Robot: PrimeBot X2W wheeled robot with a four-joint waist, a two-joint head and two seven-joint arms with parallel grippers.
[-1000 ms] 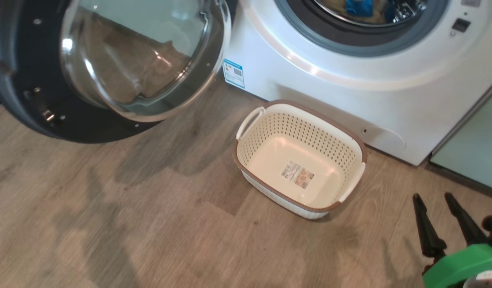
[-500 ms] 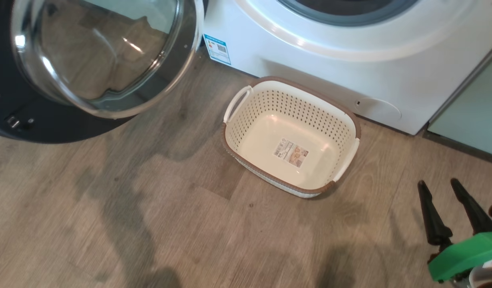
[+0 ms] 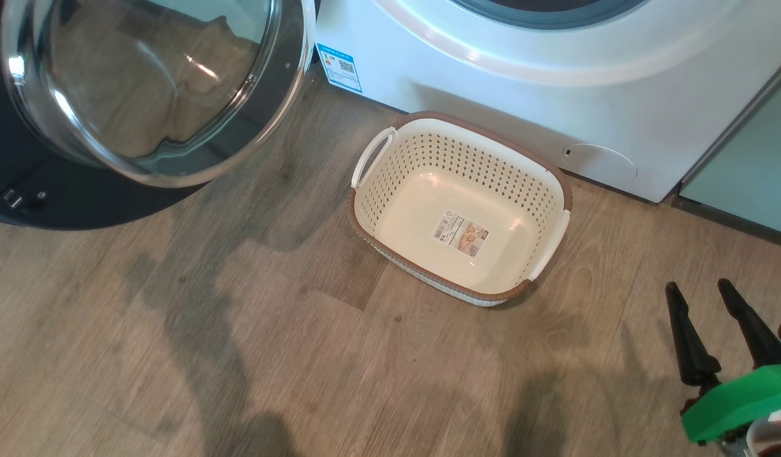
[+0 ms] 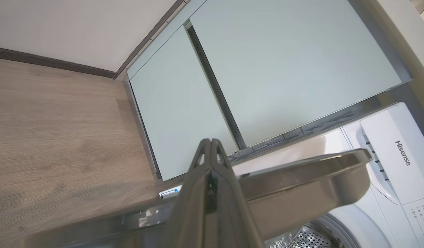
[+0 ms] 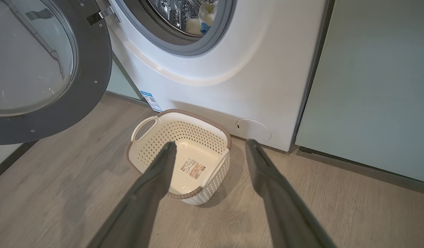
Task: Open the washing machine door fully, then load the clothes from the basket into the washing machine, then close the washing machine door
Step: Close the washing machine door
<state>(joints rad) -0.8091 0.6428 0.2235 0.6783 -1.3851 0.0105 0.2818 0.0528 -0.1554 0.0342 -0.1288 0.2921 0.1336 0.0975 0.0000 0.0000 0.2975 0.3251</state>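
The basket [image 3: 466,158] stands empty on the floor in front of the washing machine [image 3: 492,95], its sticker showing on the base. The washing machine door [image 3: 149,82] hangs wide open at the left. Pale yellow clothes [image 5: 194,24] with a blue patch lie inside the steel drum. My right gripper [image 3: 700,289] is open and holds nothing, low at the right, well short of the basket [image 5: 184,132]. My left gripper [image 4: 210,140] is shut, fingers pressed together, just above the door's silvery edge [image 4: 301,179].
Pale green cabinets [image 5: 370,86] flank the machine on the right and more stand beyond the door [image 4: 267,69]. A round service flap [image 3: 599,160] sits low on the machine front. Wood-look floor [image 3: 269,349] spreads left of and before the basket.
The whole head picture has shifted upward, so the camera has tipped down; only the lower rim of the drum opening still shows at its top edge. The door has swung a little wider, away from the basket.
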